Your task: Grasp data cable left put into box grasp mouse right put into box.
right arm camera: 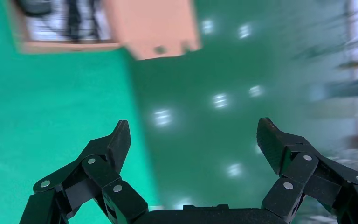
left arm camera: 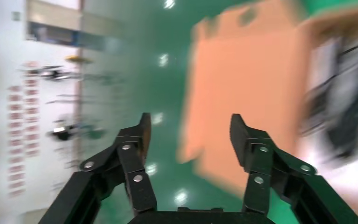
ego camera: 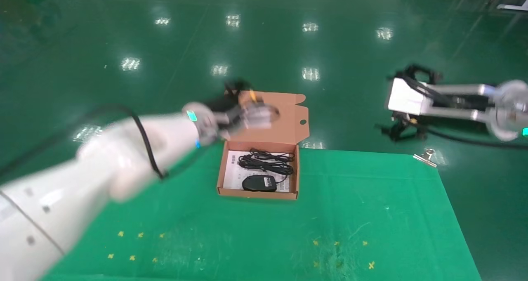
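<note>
The box [ego camera: 259, 165] sits open on the green surface [ego camera: 350, 215], lid standing up at its far side, and both task things are already in it. The data cable [ego camera: 267, 161] lies as a loose dark bundle across the far half of the white sheet on the bottom, its long axis running roughly side to side. The mouse [ego camera: 259, 183] rests in the near half, just beside the front wall, its thin cord trailing toward the cable bundle so that the two look to be touching or nearly so.

The left end effector [ego camera: 258, 115] hovers above the lid, up at the far edge of the box; the contents lie below it and toward me. In the left wrist view its fingers [left arm camera: 142, 135] are spread apart with nothing between them, only the orange cardboard beyond. The left arm is much the nearer of the two.

The right end effector [ego camera: 398, 124] hangs well off to the right, out past the surface's far corner over the green floor [ego camera: 264, 46], near a small metal clip [ego camera: 425, 157]. Its fingers [right arm camera: 116, 140] are spread wide and hold nothing.

With cable and mouse both inside, I would judge the packing done and only the lid still open.
</note>
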Tool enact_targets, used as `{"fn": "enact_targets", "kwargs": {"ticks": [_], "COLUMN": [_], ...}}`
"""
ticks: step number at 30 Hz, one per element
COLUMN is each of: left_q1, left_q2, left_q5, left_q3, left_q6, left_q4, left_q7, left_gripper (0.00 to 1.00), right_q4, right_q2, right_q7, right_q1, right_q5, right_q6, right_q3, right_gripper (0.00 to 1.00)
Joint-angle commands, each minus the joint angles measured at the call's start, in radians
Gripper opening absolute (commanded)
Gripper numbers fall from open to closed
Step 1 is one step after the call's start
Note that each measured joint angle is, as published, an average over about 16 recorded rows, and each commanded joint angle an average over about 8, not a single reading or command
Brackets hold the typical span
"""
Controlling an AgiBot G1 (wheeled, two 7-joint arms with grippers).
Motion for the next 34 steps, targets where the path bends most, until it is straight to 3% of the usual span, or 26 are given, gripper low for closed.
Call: {"fn": "enact_targets", "kwargs": {"ticks": [1, 6, 10, 31, 34], "left_q1": [-0.045, -0.080, -0.070, 0.143, 0.157], "left_q2": [0.000, 0.006, -0.016, -0.299, -0.318], "left_q5": [0.029, 0.060, -0.001, -0.731, -0.780], "left_q3": [-0.021, -0.050, -0.086, -0.392, -0.413], "left_q6": [0.008, 0.031, 0.077, 0.496, 0.524], "left_q4": [0.012, 0.024, 0.011, -0.167, -0.179], "left_q7": [-0.010, -0.023, -0.005, 0.197, 0.210], "left_gripper": [1.00, 1.00, 1.00, 1.00, 1.00], "right_q4": [0.004, 0.005, 0.005, -0.017, -0.018], "right_q2": [-0.007, -0.024, -0.028, -0.016, -0.015], "right_q7": [-0.029, -0.069, -0.081, -0.146, -0.150], "right_q1": [0.032, 0.076, 0.066, -0.288, -0.311], "right_q5": [-0.022, -0.048, -0.029, 0.347, 0.373], "right_q6": [-0.005, -0.058, -0.095, -0.369, -0.387], "right_q3": [0.008, 0.005, 0.033, 0.456, 0.484], "right_gripper": [1.00, 1.00, 1.00, 1.00, 1.00]}}
